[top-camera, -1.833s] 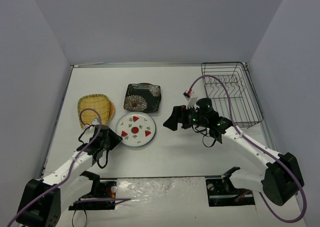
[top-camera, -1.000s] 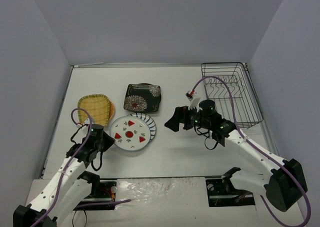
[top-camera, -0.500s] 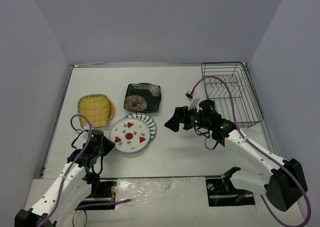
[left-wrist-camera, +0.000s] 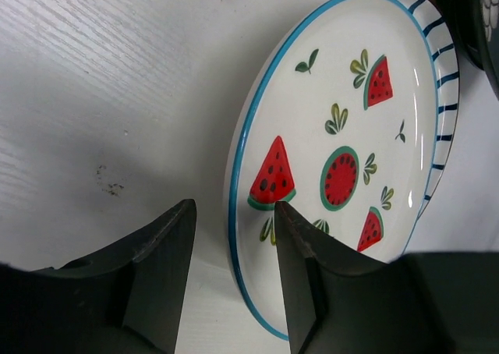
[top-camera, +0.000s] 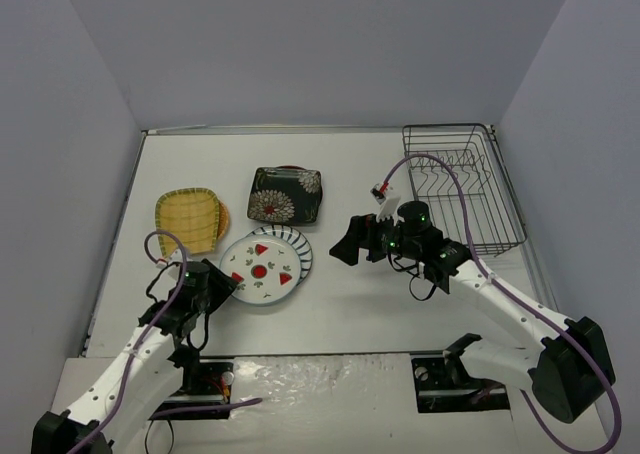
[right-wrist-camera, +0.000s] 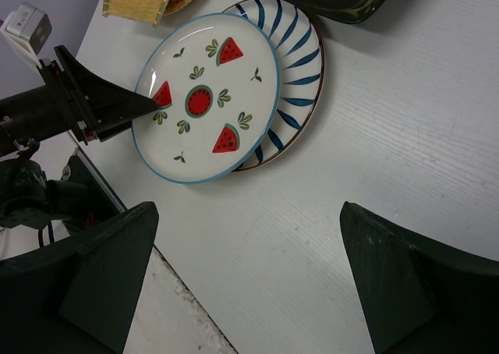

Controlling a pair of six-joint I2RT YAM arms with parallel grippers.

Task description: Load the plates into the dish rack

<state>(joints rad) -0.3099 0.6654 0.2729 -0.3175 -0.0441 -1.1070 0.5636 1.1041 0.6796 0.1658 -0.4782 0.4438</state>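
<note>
The white watermelon plate point(top-camera: 262, 271) point(left-wrist-camera: 343, 136) point(right-wrist-camera: 207, 97) lies partly on the white blue-striped plate point(top-camera: 300, 249) point(left-wrist-camera: 444, 58) point(right-wrist-camera: 300, 65). My left gripper point(top-camera: 222, 284) point(left-wrist-camera: 235, 206) is open, its jaws straddling the watermelon plate's near-left rim, one over the plate and one over the table. My right gripper point(top-camera: 345, 242) point(right-wrist-camera: 248, 206) is wide open and empty, hovering right of these plates. The black floral plate point(top-camera: 286, 194) lies farther back. The yellow woven-look plate point(top-camera: 188, 217) lies on the orange-brown plate point(top-camera: 224, 217). The black wire dish rack point(top-camera: 463, 184) holds no plates.
A thin reddish rim point(top-camera: 290, 168) shows behind the floral plate. Grey walls close the table on the left, back and right. The right arm's purple cable point(top-camera: 440, 169) loops over the rack's left side. The table's near edge point(right-wrist-camera: 156, 292) runs just below the plates.
The watermelon plate has slid left and nearer, uncovering the striped plate. My left arm has drawn back and its gripper now sits at that plate's rim. The right arm has barely moved.
</note>
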